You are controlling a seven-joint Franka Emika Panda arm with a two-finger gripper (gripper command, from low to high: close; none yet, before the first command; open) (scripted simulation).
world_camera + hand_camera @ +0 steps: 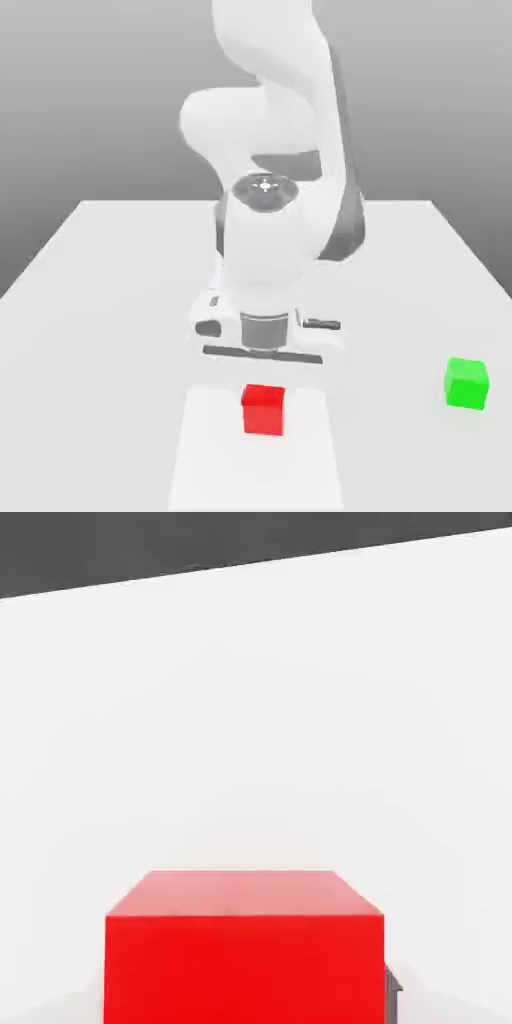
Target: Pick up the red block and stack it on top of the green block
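Simulated tabletop scene, arm bent low over its work. White Panda arm (pixel 275 150) folded forward and down near the middle of the pale tabletop (pixel 90 300), hand lowered toward the near edge. Gripper (pixel 264 385) set directly above the red block (pixel 264 410), jaws drawn in and pinching the red block at its sides. In the hand view, red block (pixel 244 952) close under the camera, top face and one side face showing, a dark finger (pixel 394 994) pressed against one side of the cube. Red block low on the tabletop toward the near edge, roughly midway between the exterior view's left and right, on a slightly brighter strip of the surface. Green block (pixel 467 383) resting on the tabletop toward the exterior view's right edge, well apart from the red block and the hand, nothing on top of it. Plain grey backdrop behind the far edge
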